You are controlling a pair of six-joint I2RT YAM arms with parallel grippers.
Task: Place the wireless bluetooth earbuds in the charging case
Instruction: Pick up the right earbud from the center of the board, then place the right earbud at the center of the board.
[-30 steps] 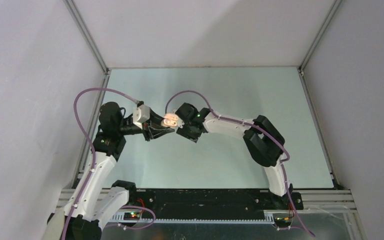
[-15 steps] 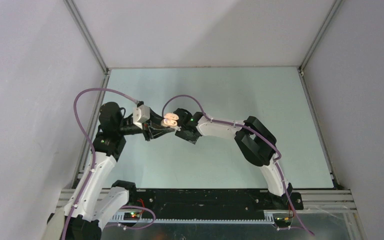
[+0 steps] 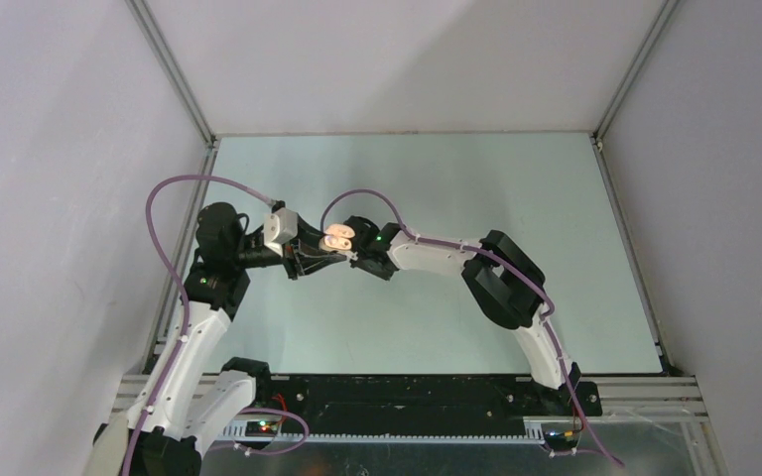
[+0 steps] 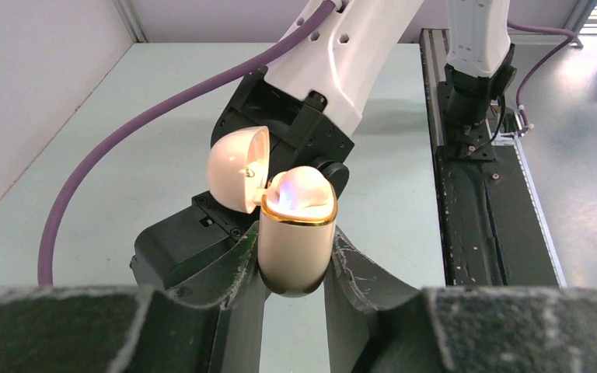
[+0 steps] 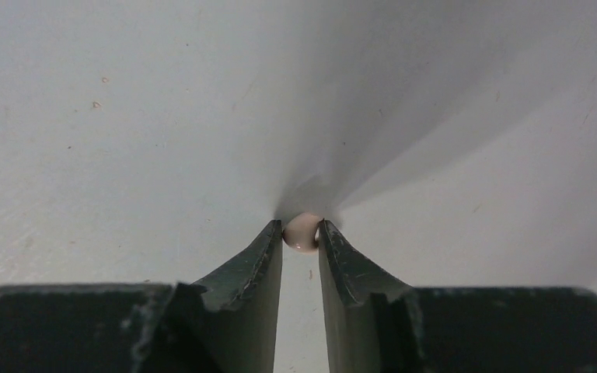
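Note:
My left gripper [image 4: 295, 268] is shut on a pale beige charging case [image 4: 295, 249] with a gold rim, held upright above the table. Its lid [image 4: 237, 167] hangs open to the left and the inside glows. In the top view the case [image 3: 338, 237] sits between the two wrists. My right gripper [image 5: 301, 231] is shut on a small pale beige earbud [image 5: 301, 233] pinched at the fingertips, close to the table surface. The right wrist [image 4: 295, 132] stands just behind the case in the left wrist view.
The pale green table [image 3: 456, 188] lies inside white walls with metal corner posts. A black rail [image 3: 407, 397] runs along the near edge. A purple cable [image 4: 148, 132] arcs from the right wrist past the case.
The right arm has shifted left toward the case and lowered slightly over the last second. The left arm and case have stayed still.

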